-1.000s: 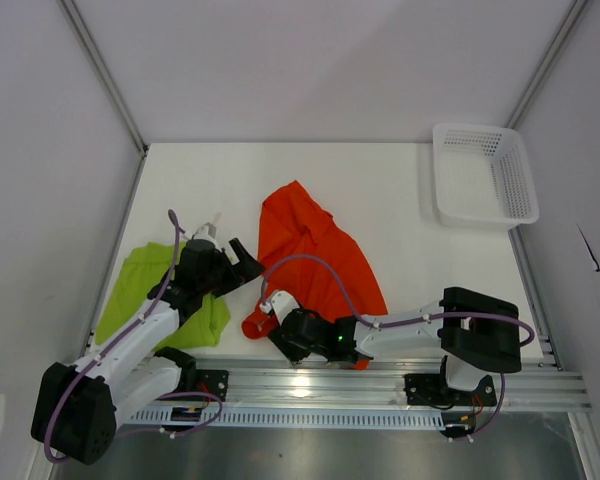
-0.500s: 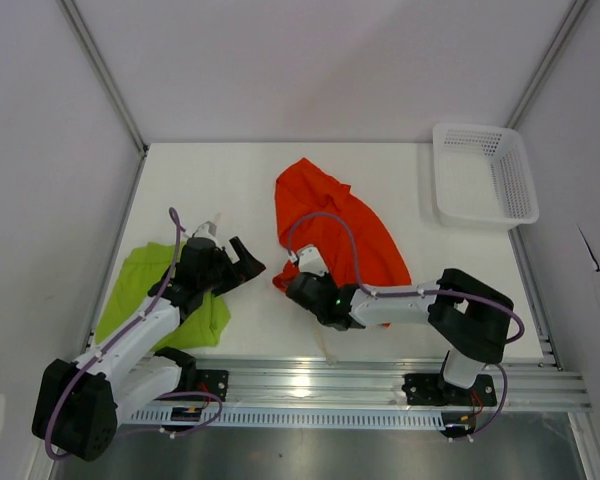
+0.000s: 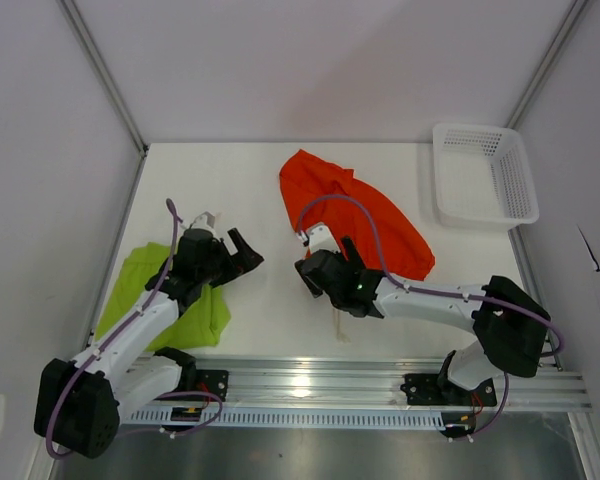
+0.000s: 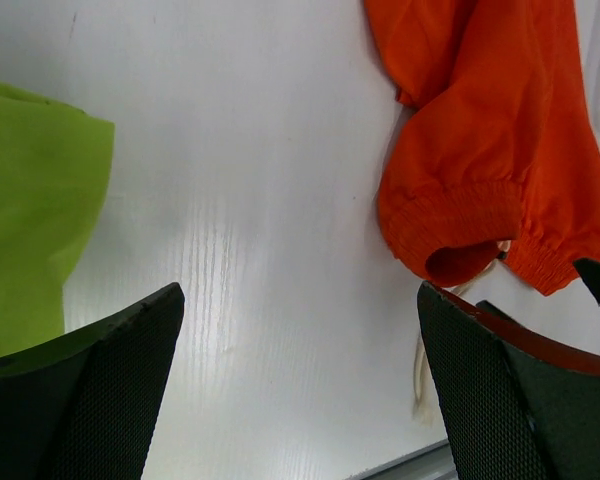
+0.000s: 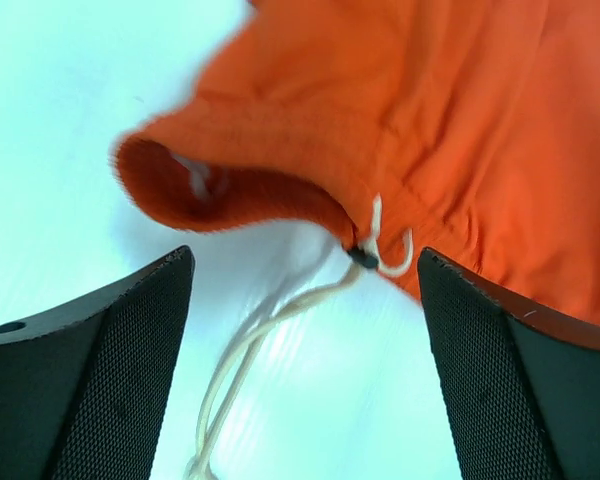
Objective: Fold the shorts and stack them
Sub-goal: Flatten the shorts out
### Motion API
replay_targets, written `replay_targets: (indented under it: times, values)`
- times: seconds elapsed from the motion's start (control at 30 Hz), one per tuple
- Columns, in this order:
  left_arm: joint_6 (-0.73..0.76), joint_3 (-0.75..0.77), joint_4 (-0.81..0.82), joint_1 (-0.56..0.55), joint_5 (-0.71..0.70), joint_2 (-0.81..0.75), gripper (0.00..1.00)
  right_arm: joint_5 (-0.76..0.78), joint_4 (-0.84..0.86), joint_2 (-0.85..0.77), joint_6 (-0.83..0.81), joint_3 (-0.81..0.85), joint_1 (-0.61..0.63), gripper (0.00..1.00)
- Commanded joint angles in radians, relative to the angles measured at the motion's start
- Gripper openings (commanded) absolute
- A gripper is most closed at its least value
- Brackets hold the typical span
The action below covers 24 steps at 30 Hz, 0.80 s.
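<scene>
The orange-red shorts (image 3: 358,208) lie bunched at mid-table, their waistband end nearest my right gripper (image 3: 320,272). That gripper is open just above the waistband (image 5: 230,190), which lies ahead of the jaws. The pale drawstring (image 5: 260,335) trails on the table between them and toward the near edge (image 3: 338,322). The lime green shorts (image 3: 150,295) lie at the left under my left arm. My left gripper (image 3: 243,252) is open and empty over bare table, with green fabric (image 4: 30,200) to its left and the orange shorts (image 4: 490,150) to its right.
A white mesh basket (image 3: 485,175) stands at the back right corner. A metal rail (image 3: 380,385) runs along the near edge. Side walls close in the table left and right.
My right arm moved away from the near edge and dragged the orange shorts toward the far right; its jaws now stand open off the waistband. The left gripper has barely shifted.
</scene>
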Motion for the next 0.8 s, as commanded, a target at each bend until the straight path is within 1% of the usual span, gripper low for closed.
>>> replay_targets:
  times: [0.0,0.07,0.1,0.17,0.2,0.27,0.3,0.37,0.4,0.5,0.57,0.67,0.77]
  values:
    - [0.053,0.081,-0.027,0.058,0.006,-0.019,0.99,0.005,0.04,0.031,-0.207,0.075,0.029,0.94]
    - [0.068,0.095,-0.033,0.086,0.038,-0.025,0.99,-0.042,0.041,0.058,-0.284,0.107,0.043,0.94]
    - [0.073,0.093,-0.037,0.112,0.047,-0.028,0.99,-0.094,0.031,0.068,-0.336,0.123,0.043,0.94]
    - [0.076,0.095,-0.045,0.138,0.069,-0.044,0.99,-0.141,0.0,0.101,-0.368,0.155,0.044,0.94]
    - [0.073,0.095,-0.045,0.146,0.075,-0.048,0.99,-0.205,-0.018,0.115,-0.403,0.198,0.043,0.94]
    - [0.071,0.092,-0.042,0.154,0.092,-0.062,0.99,-0.233,-0.08,0.153,-0.431,0.25,0.044,0.95]
    - [0.07,0.09,-0.041,0.155,0.096,-0.064,0.99,-0.262,-0.107,0.196,-0.46,0.302,0.044,0.95]
    - [0.071,0.089,-0.041,0.157,0.106,-0.068,0.99,-0.267,-0.156,0.25,-0.486,0.345,0.052,0.95]
    - [0.073,0.086,-0.041,0.158,0.107,-0.068,0.99,-0.3,-0.176,0.265,-0.512,0.385,0.05,0.95]
    - [0.076,0.086,-0.034,0.164,0.118,-0.068,0.99,-0.336,-0.252,0.325,-0.539,0.439,0.047,0.95]
    - [0.074,0.079,-0.027,0.166,0.13,-0.065,0.99,-0.346,-0.304,0.36,-0.563,0.485,0.047,0.95]
    - [0.074,0.079,-0.019,0.171,0.141,-0.059,0.99,-0.282,-0.406,0.455,-0.565,0.557,0.055,0.9]
    - [0.074,0.078,-0.01,0.171,0.147,-0.051,0.99,-0.233,-0.439,0.506,-0.554,0.563,0.058,0.87]
